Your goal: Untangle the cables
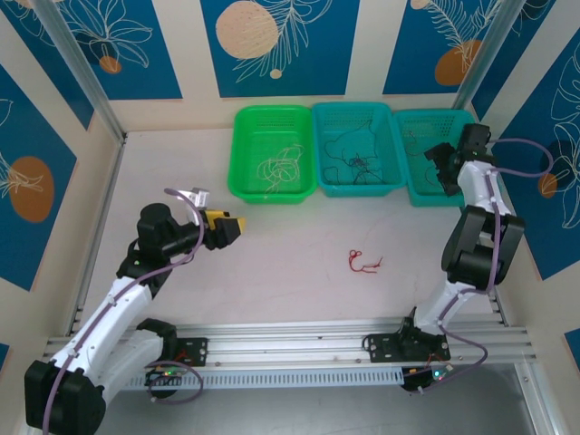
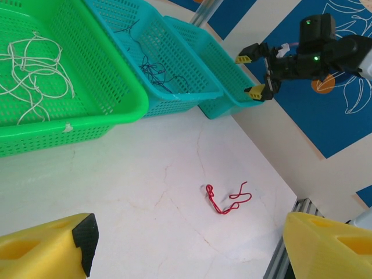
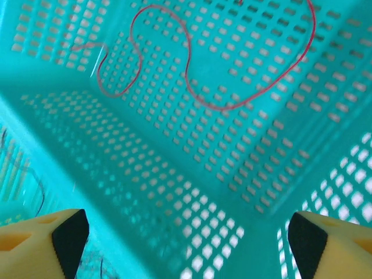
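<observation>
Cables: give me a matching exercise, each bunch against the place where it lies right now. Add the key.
Things:
1. white cables
2. dark cables
3. long red cable
4. small red tangle

Places:
A. on the bare table
B. in the green basket
C. in the right-hand teal basket
D. in the middle teal basket

Pairs: 1-B, 2-D, 3-C, 4-A.

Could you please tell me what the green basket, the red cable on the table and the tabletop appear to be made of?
Green basket: moulded plastic, slightly glossy, going by its uniform colour and perforated grid walls. Red cable: probably thin plastic-coated wire, since it holds its curls. Table: pale, matte, faintly veined; stone or marble-look laminate, I cannot tell.
</observation>
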`<state>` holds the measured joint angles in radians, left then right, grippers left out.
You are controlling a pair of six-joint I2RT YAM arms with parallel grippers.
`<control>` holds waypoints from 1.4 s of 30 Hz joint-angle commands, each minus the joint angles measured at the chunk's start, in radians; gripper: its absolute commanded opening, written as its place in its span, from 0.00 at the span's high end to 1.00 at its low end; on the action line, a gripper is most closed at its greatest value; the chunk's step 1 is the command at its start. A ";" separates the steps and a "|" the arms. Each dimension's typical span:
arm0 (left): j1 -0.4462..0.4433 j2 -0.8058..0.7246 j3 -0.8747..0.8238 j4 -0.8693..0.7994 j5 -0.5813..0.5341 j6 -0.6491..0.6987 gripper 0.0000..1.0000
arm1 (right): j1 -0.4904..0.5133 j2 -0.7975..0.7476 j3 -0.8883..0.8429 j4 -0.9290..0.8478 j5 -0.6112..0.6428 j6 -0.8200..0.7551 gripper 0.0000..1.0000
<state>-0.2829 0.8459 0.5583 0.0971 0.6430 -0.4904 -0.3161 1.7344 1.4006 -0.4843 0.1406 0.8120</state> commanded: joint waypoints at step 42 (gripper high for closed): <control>-0.744 0.446 0.182 0.177 -0.239 0.421 0.13 | 0.451 -0.547 -0.764 -0.136 -0.175 0.166 1.00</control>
<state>-1.0237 1.3319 0.7677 0.2756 0.4145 -0.1356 0.1326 1.2198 0.6022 -0.6167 -0.0086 0.9909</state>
